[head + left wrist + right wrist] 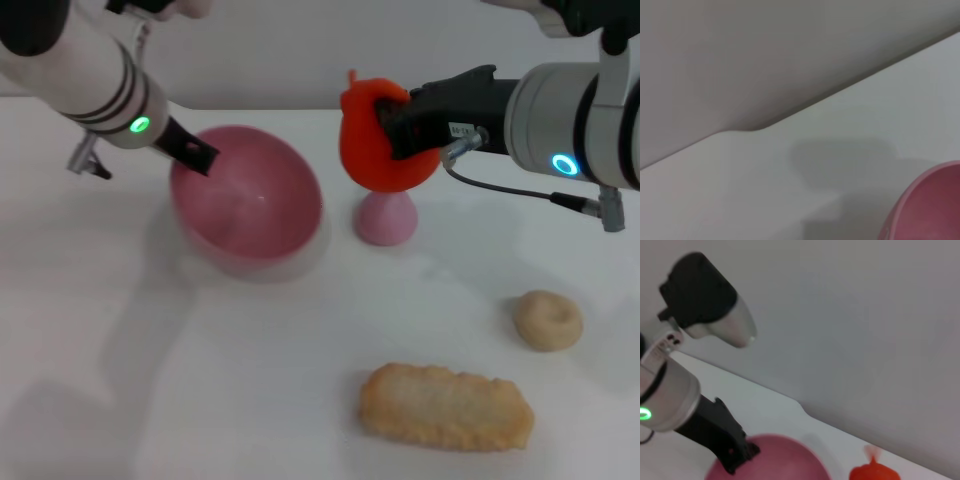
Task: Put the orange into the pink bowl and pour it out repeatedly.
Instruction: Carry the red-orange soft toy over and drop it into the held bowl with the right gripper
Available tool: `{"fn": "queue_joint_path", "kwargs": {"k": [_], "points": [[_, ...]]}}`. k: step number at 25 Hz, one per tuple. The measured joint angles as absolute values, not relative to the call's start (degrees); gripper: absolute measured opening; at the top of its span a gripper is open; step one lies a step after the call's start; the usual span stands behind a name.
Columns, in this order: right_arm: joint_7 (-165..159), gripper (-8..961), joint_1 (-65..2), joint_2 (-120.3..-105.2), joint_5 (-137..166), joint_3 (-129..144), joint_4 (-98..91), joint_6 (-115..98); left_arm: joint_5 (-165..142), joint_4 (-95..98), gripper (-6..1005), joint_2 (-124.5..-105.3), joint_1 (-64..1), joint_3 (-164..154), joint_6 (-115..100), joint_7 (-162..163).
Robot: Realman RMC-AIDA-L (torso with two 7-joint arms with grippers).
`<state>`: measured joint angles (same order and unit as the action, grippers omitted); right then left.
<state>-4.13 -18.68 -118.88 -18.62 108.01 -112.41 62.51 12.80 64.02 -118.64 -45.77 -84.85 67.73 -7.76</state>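
Pink dome (pixel 386 219) close beside pink bowl (pixel 247 203).

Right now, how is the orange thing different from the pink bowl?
The orange is bright red-orange and lumpy, while the pink bowl is smooth and pink. The orange is smaller than the bowl. The orange is held up in the air by the right gripper, above a small pink dome, while the bowl is tipped above the table with the left gripper on its rim. Both are being gripped by the robot.
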Motion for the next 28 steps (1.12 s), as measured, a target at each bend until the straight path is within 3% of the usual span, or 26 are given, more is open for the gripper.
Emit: {"fn": "queue_joint_path", "kwargs": {"k": [9,25,27,28], "points": [[-4.12,49,-21.85,-118.83,-18.88,107.97,-106.03,59.79,17.37,65.88,154,-118.76,-47.60,-87.66,67.47,-7.78],[-4.04,131,-25.58,-118.96,-21.27,108.45,-97.44,56.40,19.32,67.15,158,-118.65,-47.80,-87.81,67.13,-8.65],[-4.04,355,-25.28,-118.97,-21.07,108.29,-97.74,56.04,19.30,67.09,158,-118.64,-47.82,-87.83,66.82,-9.10],[-4.04,370,-25.02,-118.98,-20.97,108.13,-97.91,55.49,19.30,67.09,158,-118.64,-47.82,-87.83,66.82,-9.10]]}}
